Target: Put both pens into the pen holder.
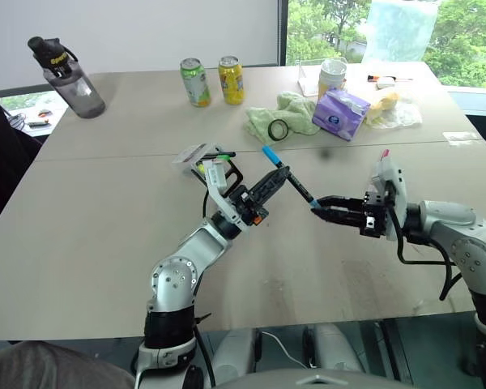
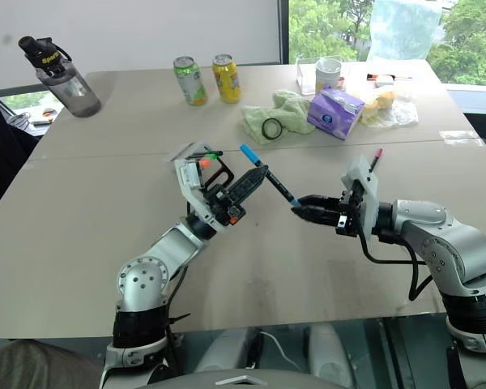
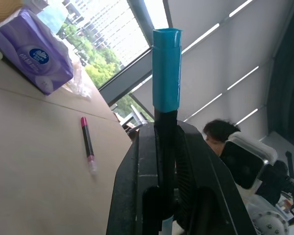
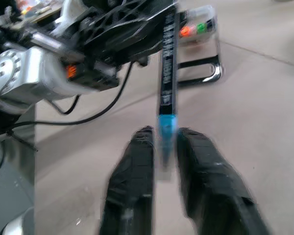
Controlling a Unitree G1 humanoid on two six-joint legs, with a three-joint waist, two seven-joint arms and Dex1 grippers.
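Where the two arms meet at mid-frame of the head views, this is how things stand:

Left gripper (image 1: 269, 185): fingers pressed together on the blue pen (image 1: 287, 173), gripping its dark middle; it points up and to the right in the frame.

Blue pen: held off the table at a slant, bright blue cap toward the upper left, dark barrel running down to the right to a blue tip that lies between the right gripper's fingers.

Right gripper (image 1: 318, 207): pointing left across the frame at the pen's lower tip; in the right wrist view its two black fingers (image 4: 130, 171) stand a little apart with the blurred tip between them, and I cannot tell whether they touch it.

Pen holder (image 1: 215, 166): black open frame with a clear part, lying on the table just above and left of the left gripper, near the frame's centre; small orange and green markers (image 4: 192, 28) show inside it.

Second pen (image 2: 377, 156): dark with a pink cap, lying on the table at right of centre, just behind the right wrist, well apart from the holder.

Table (image 1: 105, 235): pale tan. Along its far edge, a purple tissue pack (image 1: 340, 113), a green cloth (image 1: 283, 115) with a black ring (image 1: 279, 129) on it, two drink cans (image 1: 213, 80), and a grey water bottle (image 1: 69, 77) at upper left.
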